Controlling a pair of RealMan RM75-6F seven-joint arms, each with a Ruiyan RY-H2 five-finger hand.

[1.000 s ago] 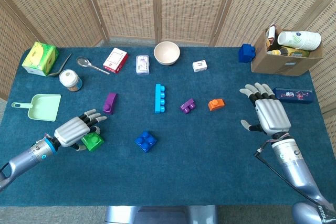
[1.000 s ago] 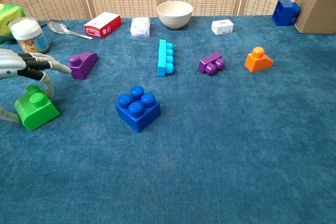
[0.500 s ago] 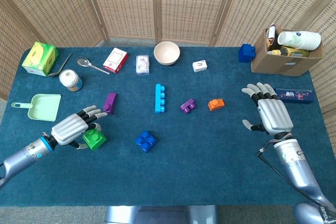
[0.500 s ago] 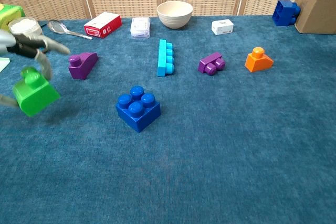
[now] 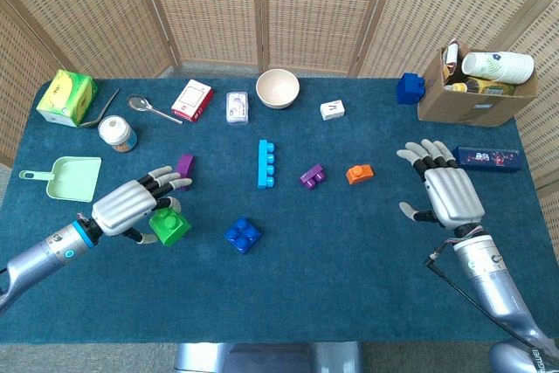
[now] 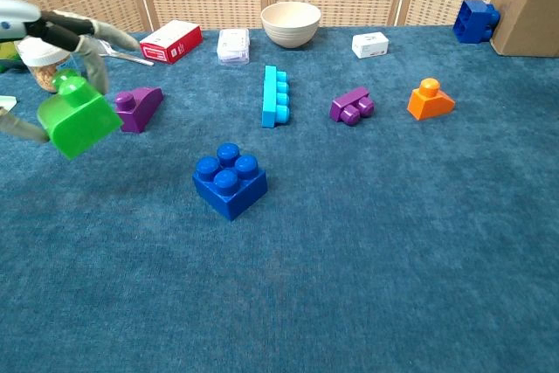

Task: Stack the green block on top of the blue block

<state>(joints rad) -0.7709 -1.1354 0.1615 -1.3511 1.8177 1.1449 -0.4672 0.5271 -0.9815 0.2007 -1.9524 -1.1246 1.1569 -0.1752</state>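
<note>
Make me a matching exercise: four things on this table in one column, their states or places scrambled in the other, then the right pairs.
Things:
1. green block
2. blue block
3. right hand
4. cream bowl

States:
A. at the table's far edge
B. open, holding nothing
C. held by the left hand, off the cloth
D. resting on the cloth, nothing on top

Pairs: 1-C, 2-D, 3-B, 4-A

1. The head view looks steeply down from high up, taking in the whole table (image 5: 367, 259) and wicker screens behind.
2. The chest view sits low and near, facing across it.
3. Both share the blue block (image 5: 243, 235) (image 6: 230, 180) and bowl (image 5: 278, 88) (image 6: 291, 24).
</note>
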